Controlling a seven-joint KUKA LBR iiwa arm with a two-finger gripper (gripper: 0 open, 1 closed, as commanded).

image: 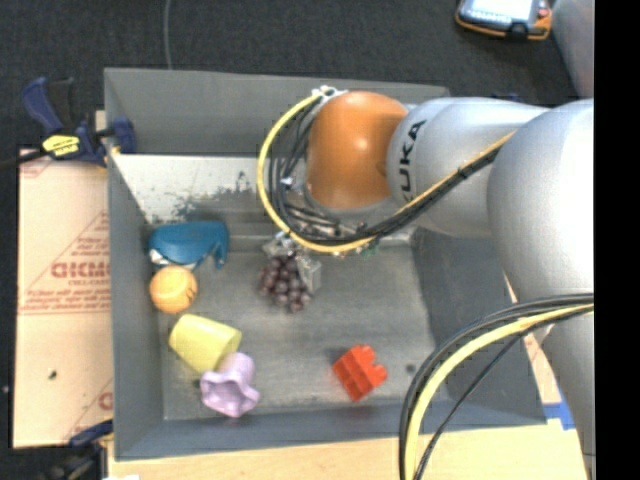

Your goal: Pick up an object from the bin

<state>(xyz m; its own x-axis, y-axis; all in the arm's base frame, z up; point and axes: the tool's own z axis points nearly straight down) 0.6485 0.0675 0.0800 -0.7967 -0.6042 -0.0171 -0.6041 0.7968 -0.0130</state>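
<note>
Bunch of dark purple grapes (284, 280): lies on the bin floor about mid-bin, directly under the tool (296, 255), its top berries right at the tool's tip. Contact or a small gap, cannot tell from this angle.

Tool: reaches down from under the orange wrist cover (345, 148), which hides most of it. Spread or pressed together, cannot tell. Grapes not seen gripped.

Yellow cable (268, 173) loops round the cover on the side away from the arm (480, 168). The arm comes in from the view's right, over the bin's back right part.

Nearest to the tool otherwise, toward the view's left: a blue plastic piece (188, 243), rounded on top, close to the left wall. Just below it, an orange ball (173, 289), the two near touching.

Farther from the tool, down-left: a yellow cup (204, 342) on its side. A lilac lumpy shape (230, 386) rests against its lower edge, near the front wall.

Down-right of the tool, well apart from the grapes: a red studded block (358, 372), alone on the floor.

Grey metal bin (250, 76): the floor around the grapes is bare.
</note>
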